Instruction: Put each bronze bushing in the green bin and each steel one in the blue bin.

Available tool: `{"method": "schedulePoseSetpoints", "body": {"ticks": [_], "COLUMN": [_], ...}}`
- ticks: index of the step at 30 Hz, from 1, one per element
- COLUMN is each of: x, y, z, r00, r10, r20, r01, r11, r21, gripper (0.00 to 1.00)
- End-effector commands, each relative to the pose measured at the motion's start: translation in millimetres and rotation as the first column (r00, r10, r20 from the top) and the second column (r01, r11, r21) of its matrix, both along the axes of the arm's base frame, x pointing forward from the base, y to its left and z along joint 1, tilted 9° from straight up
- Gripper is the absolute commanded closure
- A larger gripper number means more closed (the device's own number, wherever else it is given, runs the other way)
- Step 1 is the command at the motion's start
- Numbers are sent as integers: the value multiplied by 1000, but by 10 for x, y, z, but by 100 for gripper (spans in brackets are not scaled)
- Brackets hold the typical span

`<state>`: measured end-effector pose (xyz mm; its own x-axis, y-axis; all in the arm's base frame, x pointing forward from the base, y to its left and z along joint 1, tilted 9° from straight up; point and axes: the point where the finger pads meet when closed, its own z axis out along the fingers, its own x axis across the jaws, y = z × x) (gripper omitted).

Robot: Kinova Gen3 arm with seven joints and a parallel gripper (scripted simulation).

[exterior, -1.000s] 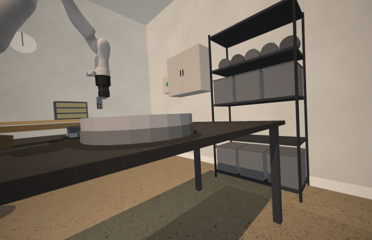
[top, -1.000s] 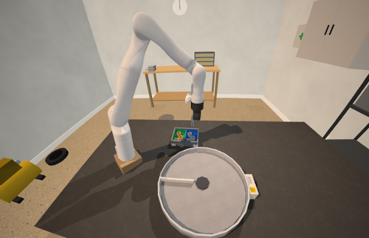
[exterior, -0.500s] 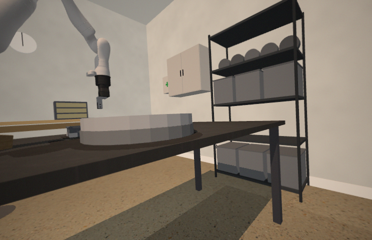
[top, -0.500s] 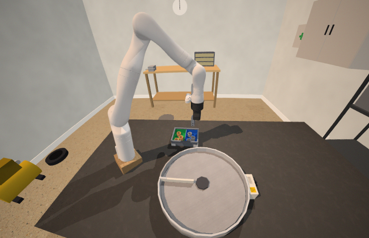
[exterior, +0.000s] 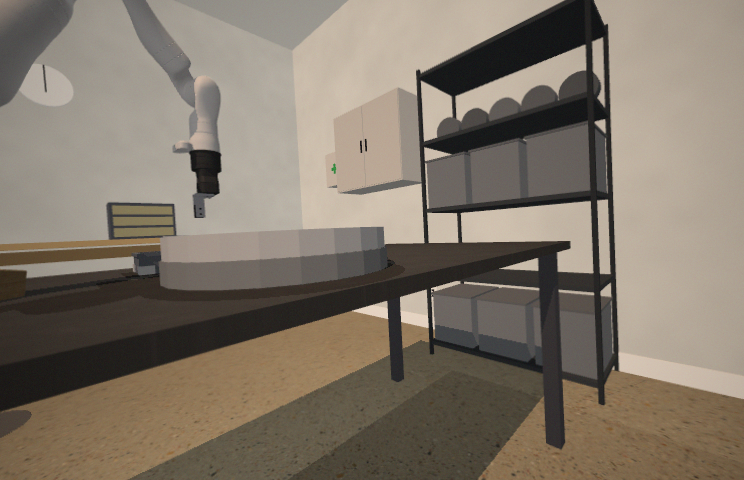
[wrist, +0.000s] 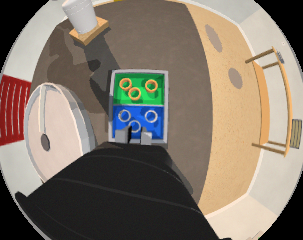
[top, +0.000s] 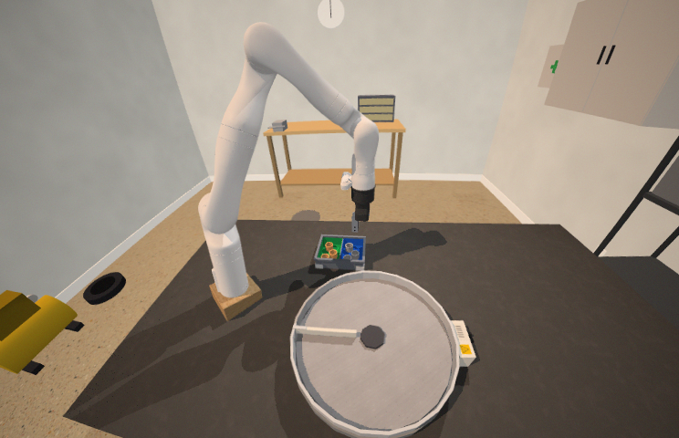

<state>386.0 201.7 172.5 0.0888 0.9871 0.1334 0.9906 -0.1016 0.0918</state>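
Note:
The turntable (top: 407, 377) (exterior: 271, 243) (wrist: 61, 125) shows no bushing on its disc. Behind it in the top camera stands a grey tray with a green bin (top: 339, 241) (wrist: 118, 100) and a blue bin (top: 358, 243) (wrist: 139, 110). Three bronze bushings (top: 329, 248) (wrist: 126, 89) stand in the green bin. Three steel bushings (top: 349, 249) (wrist: 151, 121) stand in the blue bin. My gripper (top: 354, 228) (exterior: 199, 215) (wrist: 136, 132) hangs above the blue bin side, its fingers partly apart with nothing between them.
A white bar (top: 327, 331) (wrist: 42, 107) reaches from the turntable's rim towards its dark hub (top: 372, 337) (wrist: 45, 142). A white box (top: 463, 340) sits against the turntable's right side. The arm's wooden base block (top: 236, 304) (wrist: 89, 33) stands left of the bins in the top view.

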Motion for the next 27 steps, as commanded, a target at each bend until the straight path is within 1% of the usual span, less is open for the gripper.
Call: {"method": "schedulePoseSetpoints", "body": {"ticks": [1, 17, 18, 27], "x": [4, 4, 4, 4], "y": [1, 1, 1, 1], "z": [7, 7, 7, 7], "r00": [1000, 1000, 1000, 1000], "r10": [0, 0, 0, 0], "r20": [2, 2, 2, 2], "r01": [0, 0, 0, 0], "r11": [1000, 1000, 1000, 1000], "r21": [1, 1, 1, 1], "gripper": [58, 58, 0, 0]}}
